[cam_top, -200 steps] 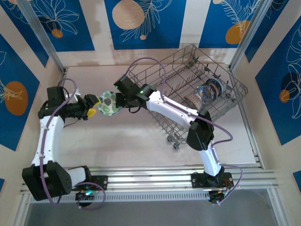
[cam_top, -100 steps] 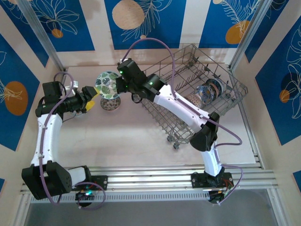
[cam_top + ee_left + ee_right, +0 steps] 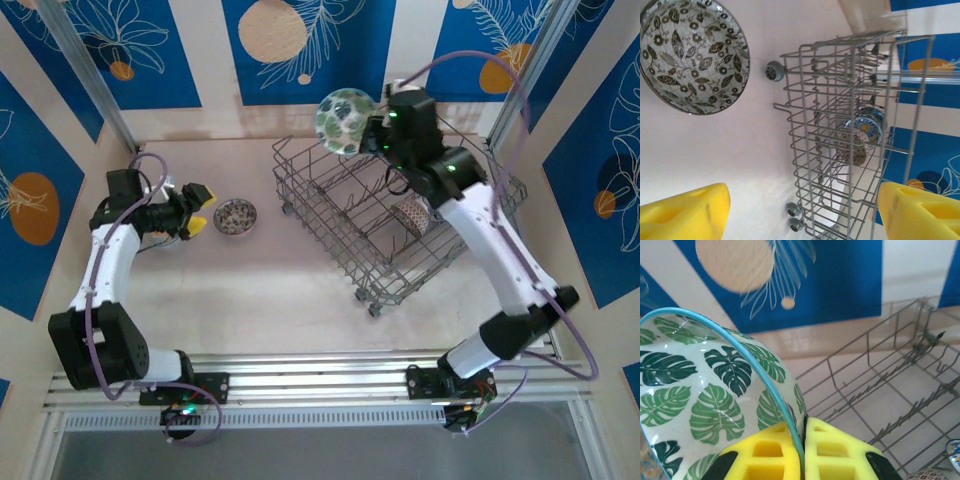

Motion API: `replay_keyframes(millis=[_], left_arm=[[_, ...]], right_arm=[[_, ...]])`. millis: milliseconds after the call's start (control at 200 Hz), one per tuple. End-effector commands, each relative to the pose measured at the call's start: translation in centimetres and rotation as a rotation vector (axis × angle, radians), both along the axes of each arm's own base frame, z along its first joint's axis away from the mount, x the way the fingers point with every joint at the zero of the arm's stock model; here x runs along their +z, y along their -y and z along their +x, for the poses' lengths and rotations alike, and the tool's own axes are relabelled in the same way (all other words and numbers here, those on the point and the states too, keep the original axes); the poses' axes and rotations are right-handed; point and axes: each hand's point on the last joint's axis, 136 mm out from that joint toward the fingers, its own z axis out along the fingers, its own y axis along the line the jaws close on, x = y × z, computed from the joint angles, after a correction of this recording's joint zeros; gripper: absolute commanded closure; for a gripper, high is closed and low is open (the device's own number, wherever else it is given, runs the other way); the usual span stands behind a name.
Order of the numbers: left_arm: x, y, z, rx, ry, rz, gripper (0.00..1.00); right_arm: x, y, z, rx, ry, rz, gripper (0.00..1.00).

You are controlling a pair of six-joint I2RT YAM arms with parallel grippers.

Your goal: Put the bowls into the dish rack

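At least three bowls are already standing among the tines toward the right end of the dish rack (image 3: 345, 225), which is sitting at the far right of the surface (image 3: 300, 290): a brown patterned bowl (image 3: 412, 213), a blue-and-white bowl (image 3: 866, 125) just beside it and at least one more behind. Another, the leaf-print bowl (image 3: 342, 122), is hanging above the rack's far-left corner with the right tool (image 3: 372, 133) pinching its rim. A dark-leaf bowl (image 3: 235, 216) is waiting on the surface between the rack and the left edge. The left tool (image 3: 197, 213) is standing wide and empty just beside it. So the job looks roughly half done.

The right wrist view is showing the yellow fingers (image 3: 775, 450) closing on the bowl's blue rim, inside and outside. The left wrist view is giving the clearer look at the racked bowls.
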Motion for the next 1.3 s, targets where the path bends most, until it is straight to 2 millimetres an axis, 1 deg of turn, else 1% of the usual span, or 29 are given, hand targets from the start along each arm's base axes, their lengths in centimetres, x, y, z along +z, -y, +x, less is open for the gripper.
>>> replay_keyframes(millis=[0, 125, 205, 255, 360, 485, 650, 740, 925, 990, 1146, 1296], left_arm=[[1.3, 1.2, 1.2, -0.028, 0.044, 0.033, 0.22], [1.0, 1.9, 1.7, -0.046, 0.035, 0.036, 0.22], [0.4, 2.2, 1.7, -0.056, 0.019, 0.039, 0.22], [0.0, 2.4, 1.7, -0.060, 0.010, 0.041, 0.22], [-0.8, 2.9, 1.7, -0.072, -0.008, 0.045, 0.22], [-1.6, 3.4, 1.8, -0.083, -0.028, 0.055, 0.22], [-2.0, 4.3, 2.1, -0.103, -0.044, 0.062, 0.22], [-2.1, 4.7, 2.1, -0.113, -0.051, 0.072, 0.22], [-2.3, 5.0, 2.0, -0.123, -0.061, 0.085, 0.22], [-2.4, 5.2, 1.9, -0.128, -0.068, 0.088, 0.22], [-2.1, 5.4, 2.1, -0.134, -0.068, 0.106, 0.22], [-1.9, 5.9, 2.0, -0.140, -0.066, 0.121, 0.22]], right_arm=[[-0.9, -1.7, 0.3, 0.034, -0.002, 0.031, 1.00], [-2.5, 1.5, 1.0, -0.046, -0.036, -0.008, 1.00], [-3.4, 3.8, 1.0, -0.098, -0.037, -0.056, 1.00], [-3.9, 5.4, 0.9, -0.137, -0.038, -0.096, 1.00], [-5.3, 8.0, 0.3, -0.188, -0.049, -0.203, 1.00], [-7.6, 9.9, -0.8, -0.225, -0.080, -0.337, 1.00], [-11.4, 10.6, -1.8, -0.230, -0.118, -0.543, 1.00], [-13.0, 11.0, -2.3, -0.249, -0.120, -0.649, 1.00], [-15.8, 11.7, -3.4, -0.267, -0.130, -0.722, 1.00], [-16.5, 12.2, -3.6, -0.290, -0.135, -0.745, 1.00], [-17.9, 12.7, -3.6, -0.305, -0.129, -0.797, 1.00], [-18.4, 12.8, -3.4, -0.312, -0.114, -0.835, 1.00]])
